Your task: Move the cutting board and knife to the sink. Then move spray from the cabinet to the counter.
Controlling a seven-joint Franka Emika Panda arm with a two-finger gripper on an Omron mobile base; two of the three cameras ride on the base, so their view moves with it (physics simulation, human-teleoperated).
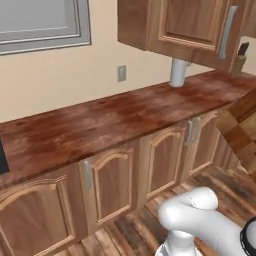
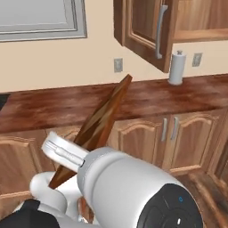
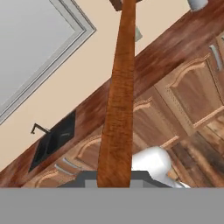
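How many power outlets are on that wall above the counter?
2: one outlet left of the paper towel roll, another outlet right of it. More may hide behind the upper cabinet.

Even, bright, flat rendered light throughout; soft pale sheen on the glossy counter [image 1: 100,125] toward its back edge. Slightly soft, low-resolution textures.

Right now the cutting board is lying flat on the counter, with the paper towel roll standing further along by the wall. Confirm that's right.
Not right. The cutting board is not lying on the counter: it is held up in the air, tilted on edge in front of the lower cabinets, as the right base view shows. The paper towel roll does stand on the counter by the wall.
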